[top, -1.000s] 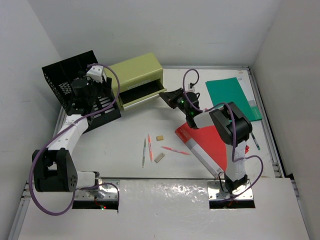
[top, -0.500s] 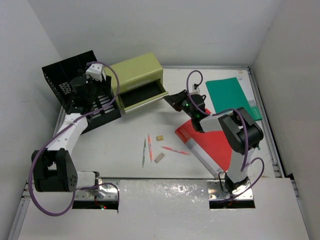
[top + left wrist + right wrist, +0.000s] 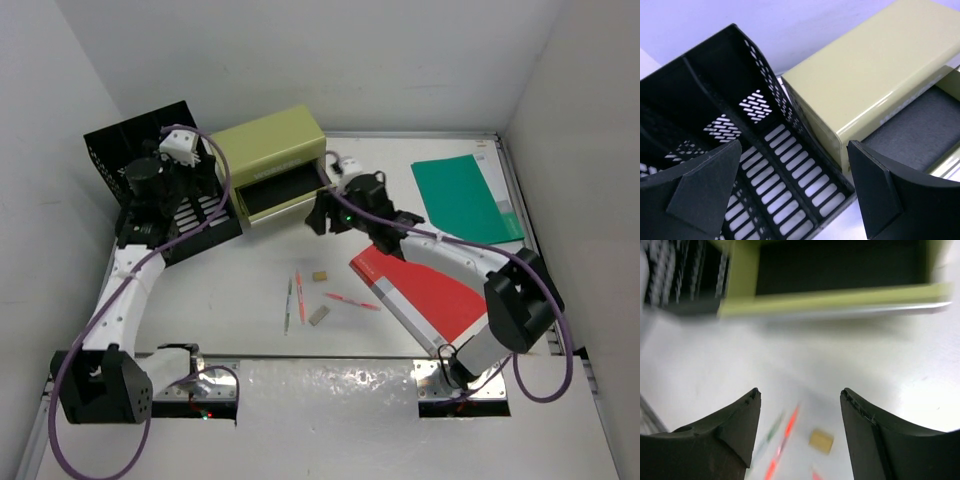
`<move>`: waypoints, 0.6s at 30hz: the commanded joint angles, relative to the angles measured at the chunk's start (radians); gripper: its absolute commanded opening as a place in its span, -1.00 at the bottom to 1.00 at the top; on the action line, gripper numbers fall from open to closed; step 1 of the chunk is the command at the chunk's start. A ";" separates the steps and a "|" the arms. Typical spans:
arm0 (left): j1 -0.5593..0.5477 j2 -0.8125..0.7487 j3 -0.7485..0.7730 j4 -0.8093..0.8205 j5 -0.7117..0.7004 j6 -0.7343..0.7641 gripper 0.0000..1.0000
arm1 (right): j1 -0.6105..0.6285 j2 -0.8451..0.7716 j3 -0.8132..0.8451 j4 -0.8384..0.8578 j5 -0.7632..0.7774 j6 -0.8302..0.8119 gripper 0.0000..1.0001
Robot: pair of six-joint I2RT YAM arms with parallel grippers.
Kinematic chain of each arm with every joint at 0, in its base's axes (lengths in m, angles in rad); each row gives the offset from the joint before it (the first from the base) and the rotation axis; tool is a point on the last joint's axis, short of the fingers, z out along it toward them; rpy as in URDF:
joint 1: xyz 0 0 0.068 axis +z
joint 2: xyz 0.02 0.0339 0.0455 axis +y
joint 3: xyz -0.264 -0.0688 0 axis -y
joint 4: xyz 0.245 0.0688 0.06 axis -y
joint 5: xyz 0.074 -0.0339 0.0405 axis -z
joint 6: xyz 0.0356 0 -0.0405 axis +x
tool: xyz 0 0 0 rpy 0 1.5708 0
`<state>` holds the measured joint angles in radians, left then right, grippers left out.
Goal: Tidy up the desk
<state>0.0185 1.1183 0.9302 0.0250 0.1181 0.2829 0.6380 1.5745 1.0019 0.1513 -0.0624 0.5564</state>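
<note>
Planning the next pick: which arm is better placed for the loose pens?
Right arm: its open jaws hang by the drawer, near the pens; the left arm is over the black organizer.

white desk (image 3: 225,290) under black rack (image 3: 125,160), olive drawer box (image 3: 270,140), pens (image 3: 299,295), erasers (image 3: 319,315), red folder (image 3: 430,295), green folder (image 3: 460,190)

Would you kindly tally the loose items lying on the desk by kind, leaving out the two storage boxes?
Pens: 3
Tan blocks: 2
Folders: 2, the red folder and the green folder
Total: 7
</note>
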 commanded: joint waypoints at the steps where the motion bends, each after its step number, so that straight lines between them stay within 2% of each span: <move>1: -0.009 -0.048 0.033 -0.114 -0.031 -0.007 0.72 | 0.115 0.044 0.092 -0.463 0.053 -0.285 0.27; 4: -0.009 -0.071 0.022 -0.197 -0.043 -0.014 0.72 | 0.183 0.111 0.147 -0.597 0.053 -0.375 0.27; 9: -0.009 -0.141 -0.013 -0.299 0.012 0.033 0.72 | 0.189 0.072 0.072 -0.669 0.085 -0.498 0.29; 13: -0.009 -0.155 -0.025 -0.323 0.046 0.044 0.72 | 0.189 0.035 -0.011 -0.670 0.053 -0.553 0.30; 18: -0.009 -0.138 -0.037 -0.307 0.072 0.035 0.72 | 0.189 0.067 -0.062 -0.684 -0.020 -0.618 0.32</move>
<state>0.0185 0.9833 0.8974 -0.2951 0.1585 0.3107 0.8253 1.6543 0.9539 -0.5163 -0.0322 0.0090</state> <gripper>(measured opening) 0.859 0.657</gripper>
